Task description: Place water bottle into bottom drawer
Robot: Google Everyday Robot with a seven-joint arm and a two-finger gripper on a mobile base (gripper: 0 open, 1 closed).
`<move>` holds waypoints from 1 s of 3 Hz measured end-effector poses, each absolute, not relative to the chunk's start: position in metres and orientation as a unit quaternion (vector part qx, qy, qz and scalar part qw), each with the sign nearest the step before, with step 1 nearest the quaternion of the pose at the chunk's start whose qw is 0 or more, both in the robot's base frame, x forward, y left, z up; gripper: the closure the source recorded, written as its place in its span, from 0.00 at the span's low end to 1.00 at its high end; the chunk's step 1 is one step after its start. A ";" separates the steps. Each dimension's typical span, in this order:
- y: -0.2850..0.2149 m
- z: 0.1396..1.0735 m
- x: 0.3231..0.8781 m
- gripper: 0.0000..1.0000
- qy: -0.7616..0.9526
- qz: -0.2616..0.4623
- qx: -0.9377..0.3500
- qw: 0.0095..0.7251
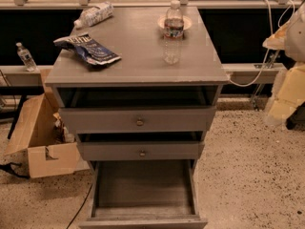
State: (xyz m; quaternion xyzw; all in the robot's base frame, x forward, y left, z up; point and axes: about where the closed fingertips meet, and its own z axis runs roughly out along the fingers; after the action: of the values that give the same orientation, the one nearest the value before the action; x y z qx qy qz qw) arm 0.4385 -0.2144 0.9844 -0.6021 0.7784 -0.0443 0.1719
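Hanging far right, the gripper is partly cut off.

Prob. lab: speckled floor, cables, cardboard box; pincer blurred, far right.

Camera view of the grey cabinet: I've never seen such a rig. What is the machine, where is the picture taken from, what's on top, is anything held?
One camera looks down at a grey wooden cabinet; where it is mounted is unknown. The pale blocky shape at the right edge is the robot's arm, its gripper off to the cabinet's side, nothing visibly held. On top: an upright clear ribbed plastic water bottle with a dark label band, a white-labelled bottle lying down, and a crumpled blue snack bag. The deep bottom drawer is open.
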 end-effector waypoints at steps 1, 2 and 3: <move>-0.214 0.984 0.439 0.00 0.778 -0.044 -0.602 0.172; -0.210 0.982 0.453 0.00 0.780 -0.030 -0.592 0.199; -0.199 0.977 0.491 0.00 0.794 -0.010 -0.557 0.244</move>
State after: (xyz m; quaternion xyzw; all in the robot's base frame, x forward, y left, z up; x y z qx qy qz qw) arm 0.4909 -0.1986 0.9774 -0.5573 0.7935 -0.0098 0.2443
